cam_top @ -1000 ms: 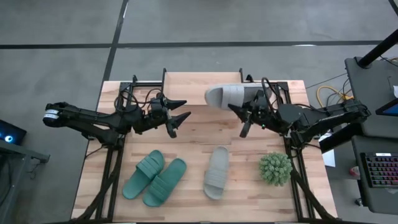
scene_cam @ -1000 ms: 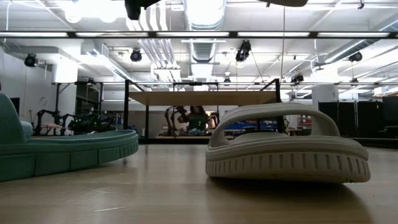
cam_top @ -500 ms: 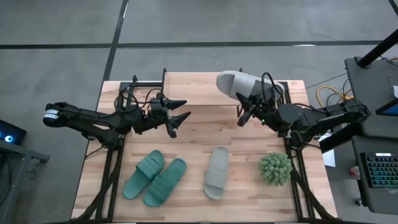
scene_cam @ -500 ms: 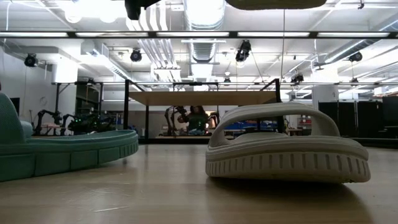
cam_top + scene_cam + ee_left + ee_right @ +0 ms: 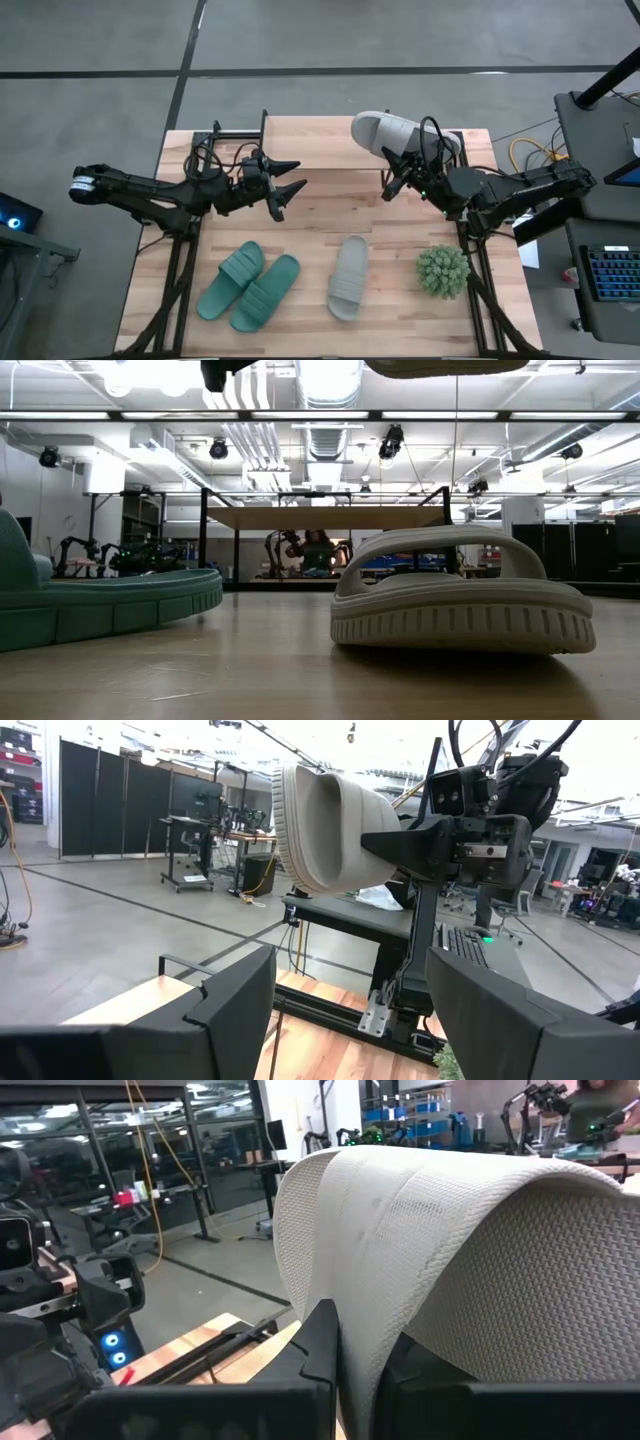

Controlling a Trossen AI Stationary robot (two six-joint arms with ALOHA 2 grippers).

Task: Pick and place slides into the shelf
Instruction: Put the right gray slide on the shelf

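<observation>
My right gripper (image 5: 400,162) is shut on a pale grey slide (image 5: 392,133), held in the air over the right end of the shelf (image 5: 310,140). The low view shows the shelf (image 5: 330,518) far back, its wooden top on thin black legs. The second pale grey slide (image 5: 348,277) lies sole down on the table, as does the teal pair (image 5: 250,288). My left gripper (image 5: 295,178) hangs open above the table, left of the shelf's near edge, with nothing between its fingers. My right gripper pinches the slide's wide strap at its edge (image 5: 362,1342) between its two fingers (image 5: 322,1352). The fingers come level, slanting from the table's right side. The slide is lifted clear and tipped onto its side, its sole (image 5: 292,820) standing upright.
A spiky green plant ball (image 5: 443,270) stands near the table's right edge, beside the lying grey slide. Black frame legs run along both sides of the table. A desk with a keyboard (image 5: 610,275) stands beyond the right edge.
My right gripper has turned at the wrist, staying shut, and swung the held slide toward the table's far right. The slide lay across the shelf's right end before; now it slants farther back. My left arm has kept still.
</observation>
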